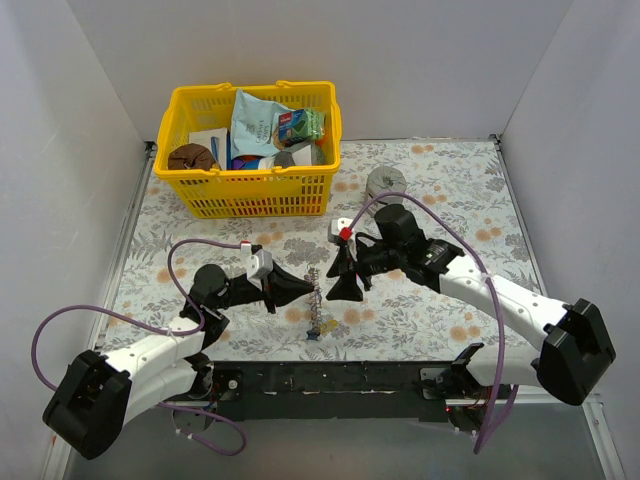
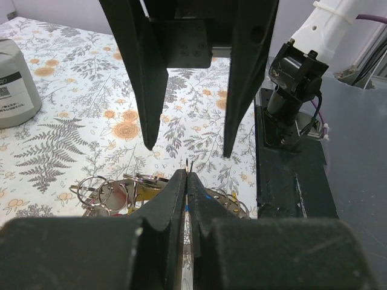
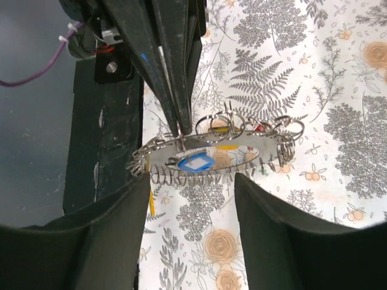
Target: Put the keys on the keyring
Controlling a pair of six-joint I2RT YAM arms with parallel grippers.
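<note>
The keyring (image 3: 158, 154) is a flat silver ring hung with several small split rings. My left gripper (image 2: 187, 181) is shut on its rim and holds it on edge well above the table (image 1: 318, 305). The keys hang from it: a blue tag (image 3: 195, 163) inside the hole, a yellow one (image 3: 227, 147) and a bit of red (image 3: 259, 128) behind. They show on both sides of my left fingers in the left wrist view (image 2: 115, 193). My right gripper (image 3: 192, 205) is open and empty. It faces the ring from the other side, a short way off, jaws wide apart.
A yellow basket (image 1: 260, 195) full of packets stands at the back left. A squat grey metal cylinder (image 1: 385, 182) sits behind the right arm and also shows in the left wrist view (image 2: 12, 84). The dark base plate (image 1: 330, 378) runs along the near edge.
</note>
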